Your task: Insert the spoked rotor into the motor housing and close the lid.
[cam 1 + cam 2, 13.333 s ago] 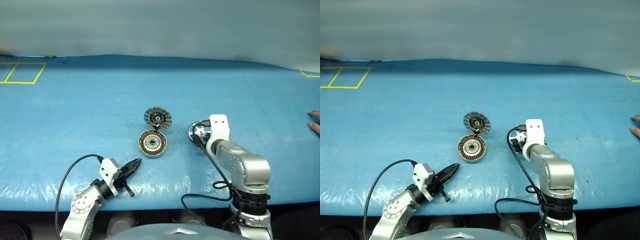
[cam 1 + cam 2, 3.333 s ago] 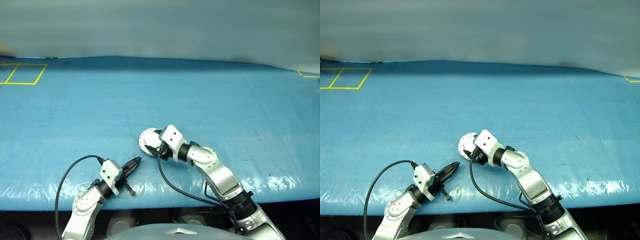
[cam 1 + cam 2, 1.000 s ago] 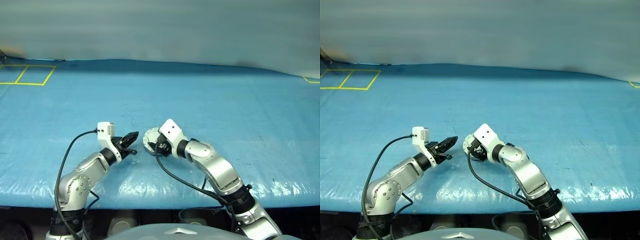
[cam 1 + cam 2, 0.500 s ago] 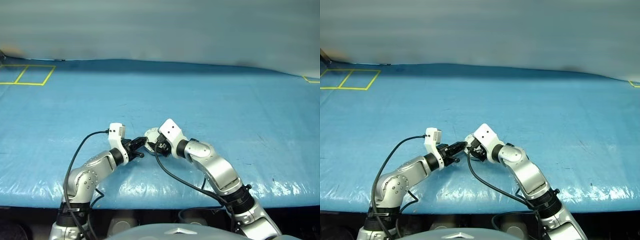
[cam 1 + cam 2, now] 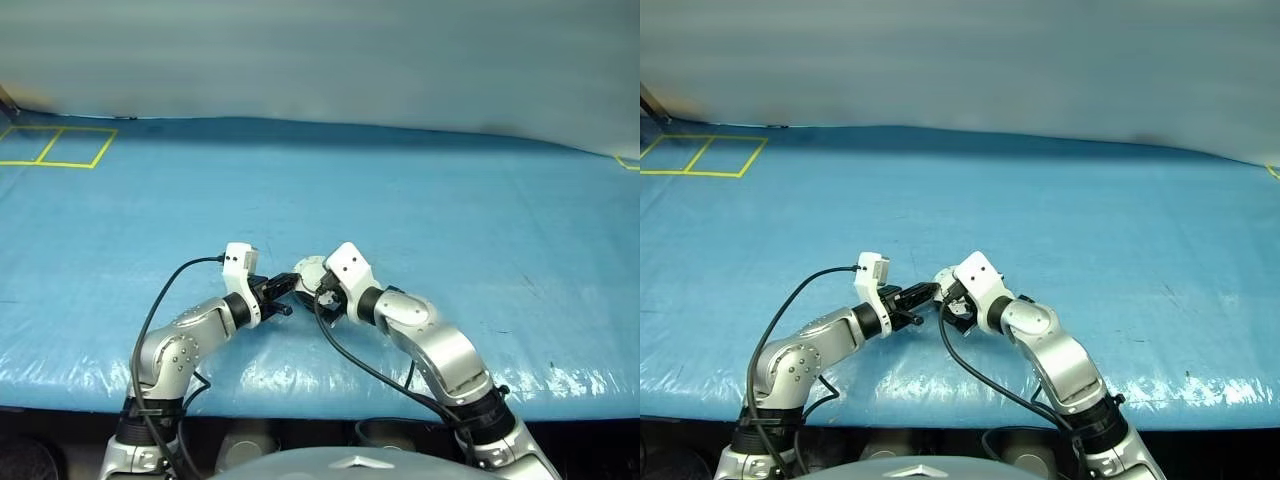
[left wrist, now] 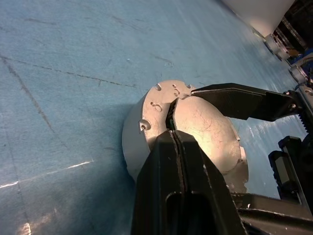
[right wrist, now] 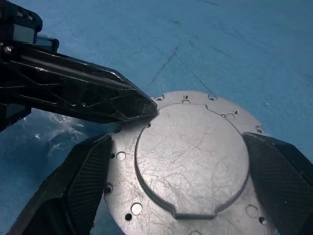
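Both arms bend inward: closed left claw [image 6: 173,139] touches lid [image 7: 190,161] at nine o'clock, open right claw [image 7: 188,169] straddles it.

A blue tarp [image 5: 480,200] covers the table — yellow tape squares [image 5: 60,146] at its far-left corner.
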